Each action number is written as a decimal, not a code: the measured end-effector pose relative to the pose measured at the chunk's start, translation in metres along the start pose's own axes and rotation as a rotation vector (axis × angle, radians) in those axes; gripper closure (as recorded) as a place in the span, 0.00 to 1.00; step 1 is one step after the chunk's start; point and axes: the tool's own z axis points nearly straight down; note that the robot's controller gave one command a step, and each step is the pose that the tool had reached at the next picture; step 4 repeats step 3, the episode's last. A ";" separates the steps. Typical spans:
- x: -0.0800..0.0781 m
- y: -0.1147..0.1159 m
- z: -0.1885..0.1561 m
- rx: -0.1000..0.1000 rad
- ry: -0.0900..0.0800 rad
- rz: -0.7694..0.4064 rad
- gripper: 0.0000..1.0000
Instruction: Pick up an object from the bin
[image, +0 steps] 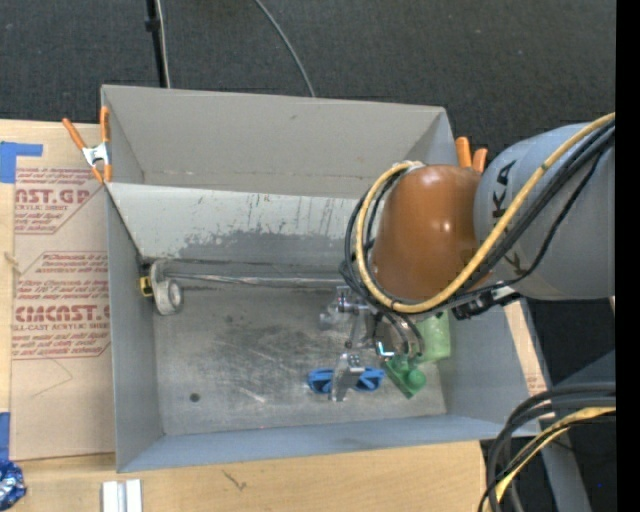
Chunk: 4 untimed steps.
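Grey sheet metal, scuffed and bare over most of its floor, makes the bin (200, 400) that carries everything; going inward from its near wall, the first thing met is a small blue piece (321, 381), flat and low, lying on the floor toward the right of the bin, with a lobe showing to either side of the tool (343, 384); the tool stands down over the middle of that piece, at or just above it; whether it is set wide or narrow I cannot tell, since its own metalwork is in the way, and nothing shows the piece as gripped. Just beside it on the right lies a dark green piece (407, 378), blocky; a little farther back is a paler green one (436, 336), partly under the arm's orange cover (425, 235); farthest, along the foot of the sloped back wall, lies a long thin metal rod (250, 284) with a ring-like end at the left, well apart from the rest.

I judge the blue piece to be light, stiff plastic, smooth enough to slide on bare metal; being so low, it offers little height to pinch, so the narrow waist between its two lobes looks the best place to take hold, closing across the short way; a grip on one lobe would likely let it swing or skid toward the dark green neighbour.
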 end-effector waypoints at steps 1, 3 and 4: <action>-0.011 -0.043 0.103 -0.002 -0.017 0.053 0.00; 0.007 -0.071 -0.067 0.000 -0.017 0.061 1.00; 0.007 -0.071 -0.067 0.000 -0.017 0.061 1.00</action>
